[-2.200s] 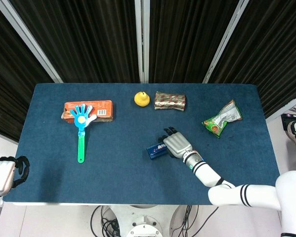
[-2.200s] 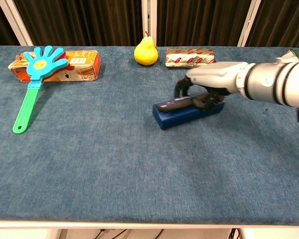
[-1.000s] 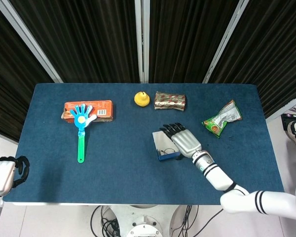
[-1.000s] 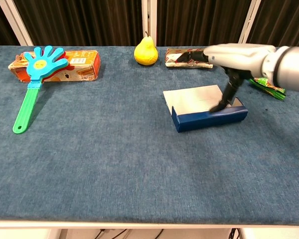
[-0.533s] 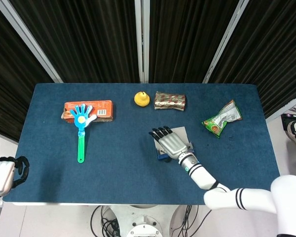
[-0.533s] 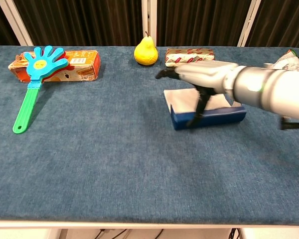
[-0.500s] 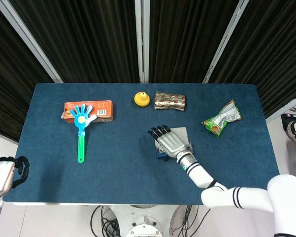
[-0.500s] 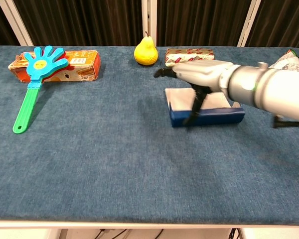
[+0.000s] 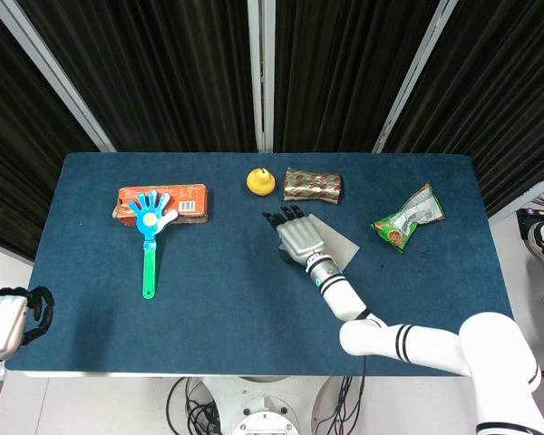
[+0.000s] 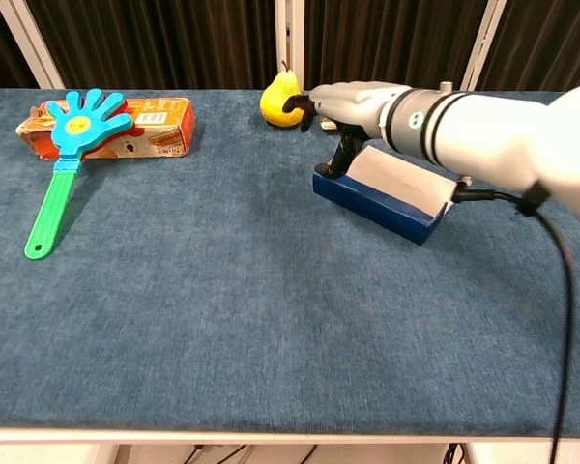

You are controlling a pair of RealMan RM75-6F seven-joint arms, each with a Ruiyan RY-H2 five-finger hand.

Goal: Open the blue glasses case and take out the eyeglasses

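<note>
The blue glasses case point(image 10: 375, 202) lies open and askew in the table's middle, its pale lid point(image 10: 400, 180) raised behind it. In the head view only the grey-white lid point(image 9: 334, 241) shows past my right hand point(image 9: 296, 238). That hand point(image 10: 356, 106) hovers over the case's left end with its fingers spread, and one dark finger point(image 10: 342, 155) reaches down to touch that end. No eyeglasses show in either view; the case's inside is hidden. My left hand point(image 9: 14, 317) hangs off the table's near left corner, fingers curled, holding nothing.
A yellow pear point(image 10: 281, 101) stands just behind the right hand's fingers, with a foil snack pack point(image 9: 312, 185) next to it. A green snack bag point(image 9: 408, 217) lies far right. An orange box point(image 10: 116, 127) and a blue-green hand clapper point(image 10: 66, 145) lie far left.
The lid went from closed to open. Since then my right hand has moved back and left toward the pear, and the case has slid and turned with it. The left hand stayed still.
</note>
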